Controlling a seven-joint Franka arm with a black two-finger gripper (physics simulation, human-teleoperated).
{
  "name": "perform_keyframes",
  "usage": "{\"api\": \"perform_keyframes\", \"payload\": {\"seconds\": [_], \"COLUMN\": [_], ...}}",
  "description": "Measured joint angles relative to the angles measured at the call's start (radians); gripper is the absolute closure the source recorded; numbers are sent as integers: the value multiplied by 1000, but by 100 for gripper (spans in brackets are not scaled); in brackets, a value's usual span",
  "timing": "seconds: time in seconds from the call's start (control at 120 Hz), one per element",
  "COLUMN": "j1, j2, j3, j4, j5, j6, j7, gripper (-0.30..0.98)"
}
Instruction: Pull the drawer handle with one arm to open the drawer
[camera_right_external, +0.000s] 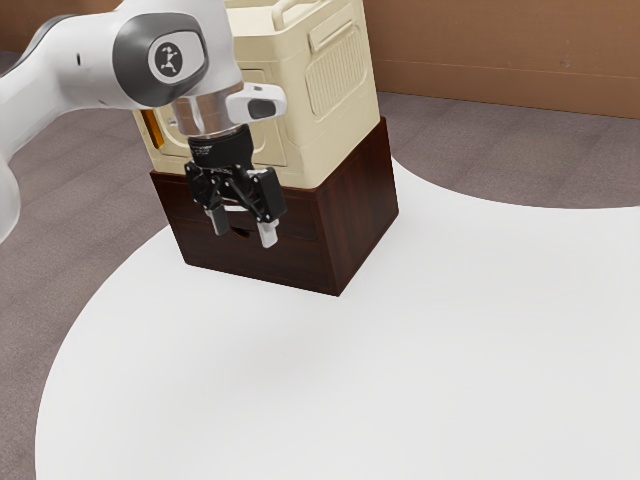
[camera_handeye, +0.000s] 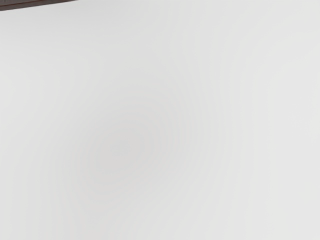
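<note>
Reaching arm: it comes in from the exterior view's upper left, with the claw pointing down in front of the dark wooden cabinet.
Claw state: open in the exterior view, its 2 pale fingers standing apart; a small dark piece lies between them in that view, and whether either finger touches it cannot be told.
Drawer handle: the dark piece between the fingers may be it, but that cannot be told for sure.
Drawer front: on the cabinet's face behind the claw, looking flush where it shows, partly covered by the claw.
Exterior view: the cream case sits on top of the cabinet, and the brown wall stands beyond the grey floor.
Wrist view: the white worktop, with a dark brown strip at 1 corner, too little to name.
Edges: the cabinet's nearest bottom corner meets the worktop well in from the curved rim; its 2 outer bottom corners come nearer to that rim.
Room for moving: white surface spreads in front of the cabinet and toward the exterior view's right.
</note>
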Motion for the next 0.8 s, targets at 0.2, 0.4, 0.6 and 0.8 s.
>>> {"api": "perform_keyframes", "payload": {"seconds": [0.2, 0.4, 0.6, 0.8], "j1": [0, 3, 1, 0], "j2": [1, -14, -67, -69], "j3": [0, 4, 8, 4], "j4": [1, 112, 160, 152], "j5": [1, -3, 0, 0], "j6": [0, -35, -124, -169], "j7": [0, -6, -12, -14], "gripper": [0, 0, 0, 0]}}
